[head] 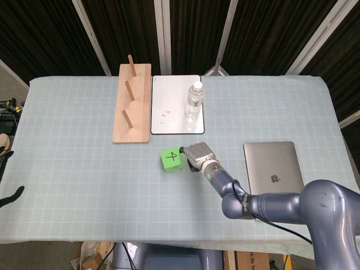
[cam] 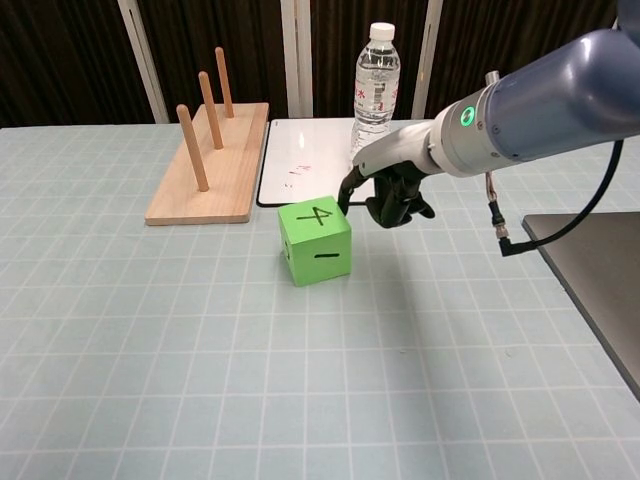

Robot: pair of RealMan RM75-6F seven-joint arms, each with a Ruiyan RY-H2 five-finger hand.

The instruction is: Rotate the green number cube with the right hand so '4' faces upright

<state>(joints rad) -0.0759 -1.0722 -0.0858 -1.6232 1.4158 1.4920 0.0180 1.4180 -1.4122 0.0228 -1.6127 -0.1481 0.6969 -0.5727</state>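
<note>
The green number cube (head: 171, 158) (cam: 316, 240) sits on the checked tablecloth with a black '4' on its top face and a dash on the face toward me. My right hand (head: 198, 154) (cam: 395, 192) is just right of it and slightly farther back, fingers mostly curled in. One dark fingertip (cam: 346, 192) touches the cube's far right top corner. The hand grips nothing. A dark shape at the left edge of the head view is my left hand (head: 10, 197); its fingers are not clear.
Behind the cube lie a whiteboard (head: 169, 107) (cam: 300, 175) with a water bottle (head: 193, 101) (cam: 376, 85) on it and a wooden peg board (head: 132, 107) (cam: 205, 165). A closed laptop (head: 274, 169) (cam: 600, 270) lies at the right.
</note>
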